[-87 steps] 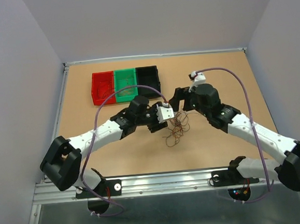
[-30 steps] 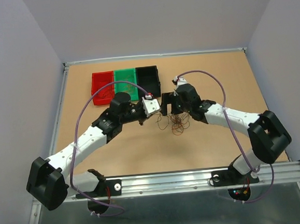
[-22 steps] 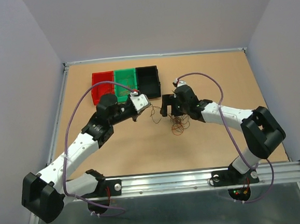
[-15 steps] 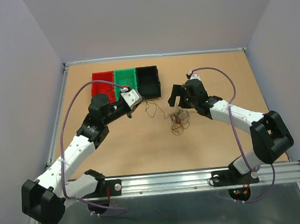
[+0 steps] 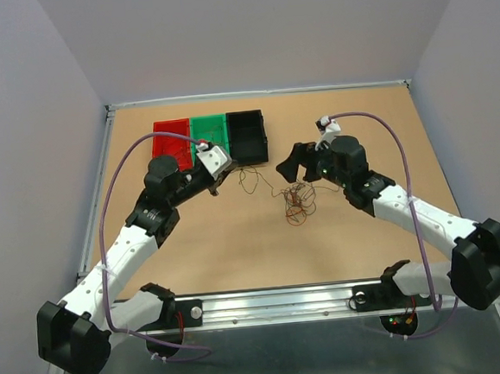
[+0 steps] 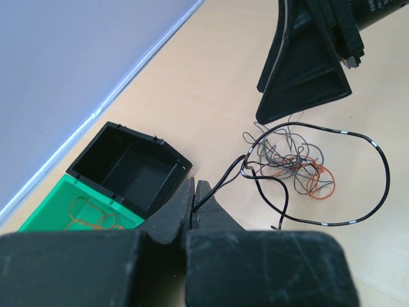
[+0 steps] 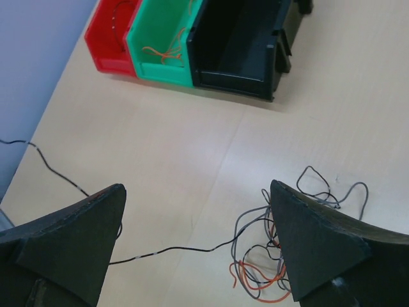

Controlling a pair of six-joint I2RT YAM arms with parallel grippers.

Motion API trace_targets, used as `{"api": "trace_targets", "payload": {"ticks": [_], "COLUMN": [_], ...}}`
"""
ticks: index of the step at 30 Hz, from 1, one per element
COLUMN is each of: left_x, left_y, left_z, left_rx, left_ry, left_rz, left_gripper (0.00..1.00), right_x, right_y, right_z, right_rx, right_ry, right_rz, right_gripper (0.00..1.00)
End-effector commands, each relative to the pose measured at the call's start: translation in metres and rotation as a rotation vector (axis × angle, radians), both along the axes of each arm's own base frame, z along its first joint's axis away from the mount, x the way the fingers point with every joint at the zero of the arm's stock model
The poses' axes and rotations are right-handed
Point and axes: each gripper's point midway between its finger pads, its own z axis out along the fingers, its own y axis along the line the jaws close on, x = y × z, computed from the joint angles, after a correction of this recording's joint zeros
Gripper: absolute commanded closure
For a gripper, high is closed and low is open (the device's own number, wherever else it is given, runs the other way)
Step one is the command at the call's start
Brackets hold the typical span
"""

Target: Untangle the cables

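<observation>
Pulled back toward black bin (image 5: 248, 135) since earlier: my left claw (image 6: 193, 192), pinching dark cable (image 6: 218, 184) snagged in bunch (image 5: 299, 202) mid-desk (image 5: 357, 118). Right claw (image 7: 198, 192) spread over bunch. Step: drawing strand out. Next: pin bunch, pull on.

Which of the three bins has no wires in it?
The black bin, at the right end of the row. Its floor is bare, while the green bin and the red bin each hold wires.

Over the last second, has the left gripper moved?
Yes. The left gripper, pinching a dark wire, has drawn leftward from the wire bunch toward the green bin.
</observation>
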Motion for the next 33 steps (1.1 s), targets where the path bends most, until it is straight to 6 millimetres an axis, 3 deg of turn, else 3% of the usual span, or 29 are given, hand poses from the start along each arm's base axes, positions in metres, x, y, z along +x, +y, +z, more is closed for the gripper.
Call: {"api": "trace_targets", "payload": {"ticks": [1, 2, 5, 6, 8, 11, 16, 20, 25, 29, 31, 32, 33], "left_x": [0.001, 0.001, 0.003, 0.006, 0.011, 0.021, 0.02, 0.016, 0.008, 0.002, 0.002, 0.001, -0.002], "left_y": [0.005, 0.006, 0.008, 0.012, 0.016, 0.029, 0.037, 0.038, 0.031, 0.038, 0.043, 0.044, 0.045], "left_z": [0.026, 0.027, 0.028, 0.03, 0.032, 0.037, 0.047, 0.057, 0.079, 0.124, 0.168, 0.174, 0.212], "left_rx": [-0.065, -0.066, -0.072, -0.077, -0.091, -0.114, -0.137, -0.145, -0.124, -0.151, -0.182, -0.167, -0.189], "left_ry": [-0.065, -0.068, -0.066, -0.071, -0.066, -0.072, -0.1, -0.113, -0.131, -0.199, -0.245, -0.223, -0.27], "left_rz": [0.013, 0.014, 0.028, 0.051, 0.085, 0.159, 0.184, 0.179, 0.113, 0.137, 0.16, 0.164, 0.162], "left_gripper": [1.0, 1.0, 1.0, 1.0, 1.0, 1.0, 1.0, 1.0, 1.0, 1.0, 1.0, 1.0, 1.0], "right_x": [-0.009, -0.009, -0.019, -0.032, -0.04, -0.049, -0.049, -0.065, -0.049, -0.04, -0.031, -0.031, -0.027], "right_y": [0.022, 0.027, 0.04, 0.04, 0.04, 0.038, 0.051, 0.066, 0.082, 0.101, 0.109, 0.112, 0.112], "right_z": [0.014, 0.008, 0.021, 0.021, 0.044, 0.054, 0.046, 0.036, 0.001, -0.031, -0.05, -0.054, -0.059], "right_rx": [0.052, 0.054, 0.105, 0.129, 0.175, 0.179, 0.17, 0.154, 0.012, -0.079, -0.129, -0.144, -0.161], "right_ry": [-0.07, -0.048, -0.092, -0.109, -0.208, -0.259, -0.251, -0.297, -0.298, -0.246, -0.197, -0.186, -0.173], "right_rz": [0.142, 0.163, 0.256, 0.292, 0.322, 0.351, 0.411, 0.501, 0.468, 0.472, 0.452, 0.451, 0.43], "right_gripper": [0.01, 0.01, 0.03, 0.03, 0.03, 0.03, 0.04, 0.04, 0.04, 0.05, 0.06, 0.07, 0.08]}}
